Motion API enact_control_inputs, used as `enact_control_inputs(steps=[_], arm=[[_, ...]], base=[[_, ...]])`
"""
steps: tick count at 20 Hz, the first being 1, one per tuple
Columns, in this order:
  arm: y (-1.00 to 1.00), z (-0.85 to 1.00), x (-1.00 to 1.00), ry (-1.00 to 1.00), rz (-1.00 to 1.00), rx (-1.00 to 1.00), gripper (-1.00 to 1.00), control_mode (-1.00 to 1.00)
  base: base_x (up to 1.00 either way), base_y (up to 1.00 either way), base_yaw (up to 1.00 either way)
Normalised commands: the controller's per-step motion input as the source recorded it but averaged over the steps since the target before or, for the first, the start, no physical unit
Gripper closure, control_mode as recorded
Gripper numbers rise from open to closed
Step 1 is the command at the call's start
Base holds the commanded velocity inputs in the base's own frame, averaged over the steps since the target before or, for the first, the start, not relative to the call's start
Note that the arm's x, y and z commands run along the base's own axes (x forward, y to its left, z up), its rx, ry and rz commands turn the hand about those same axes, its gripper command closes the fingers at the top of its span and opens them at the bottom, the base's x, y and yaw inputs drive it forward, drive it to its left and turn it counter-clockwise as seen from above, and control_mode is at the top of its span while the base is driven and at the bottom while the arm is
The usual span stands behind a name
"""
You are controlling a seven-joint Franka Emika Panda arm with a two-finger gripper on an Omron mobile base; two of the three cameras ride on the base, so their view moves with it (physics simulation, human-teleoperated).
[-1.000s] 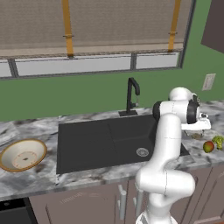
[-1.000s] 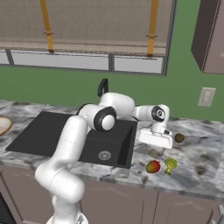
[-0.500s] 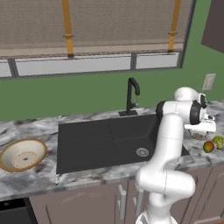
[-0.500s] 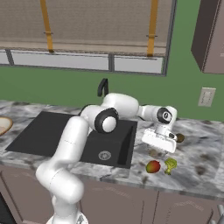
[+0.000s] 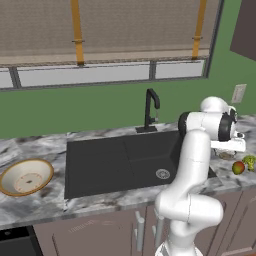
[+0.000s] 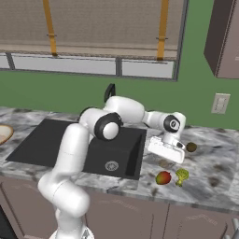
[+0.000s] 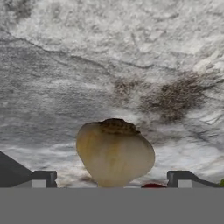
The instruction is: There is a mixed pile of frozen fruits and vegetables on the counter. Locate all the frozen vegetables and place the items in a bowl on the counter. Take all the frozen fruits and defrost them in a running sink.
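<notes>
On the far left of the bench (image 5: 30, 220) sits one bowl (image 5: 26, 176), with nothing in it (no vegetable sorted yet, I judge). Next comes one black sink (image 5: 107, 165) with one faucet (image 5: 150, 107); no water can be seen running.

Over the last second the arm has shifted only slightly, keeping the end effector (image 6: 166, 150) out above the pile. That suggests the first pick is beginning, with the whole sorting job ahead.

The pile lies right of the sink, four pieces in all: one brownish-grey lump (image 6: 163, 164) just under the hand, one red-orange fruit (image 6: 163, 178), one green broccoli floret (image 6: 181, 175) just beside it, and one small brown fruit (image 6: 191, 147) farther back.

In the hand view the lump (image 7: 114, 153) appears tan and bulbous, centred between the two fingertips (image 7: 41, 178), which stand spread wide on either side without touching it. A sliver of red shows at its lower edge.
</notes>
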Motion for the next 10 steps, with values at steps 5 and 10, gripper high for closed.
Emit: enact_control_inputs(steps=[5, 10], arm=[[-0.09, -0.02, 0.22, -0.04, 0.08, 0.0, -1.0, -1.0], [0.05, -0.11, 0.16, -0.02, 0.01, 0.0, 1.0, -1.0]], base=[[0.0, 0.0, 0.0], [0.0, 0.0, 0.0]])
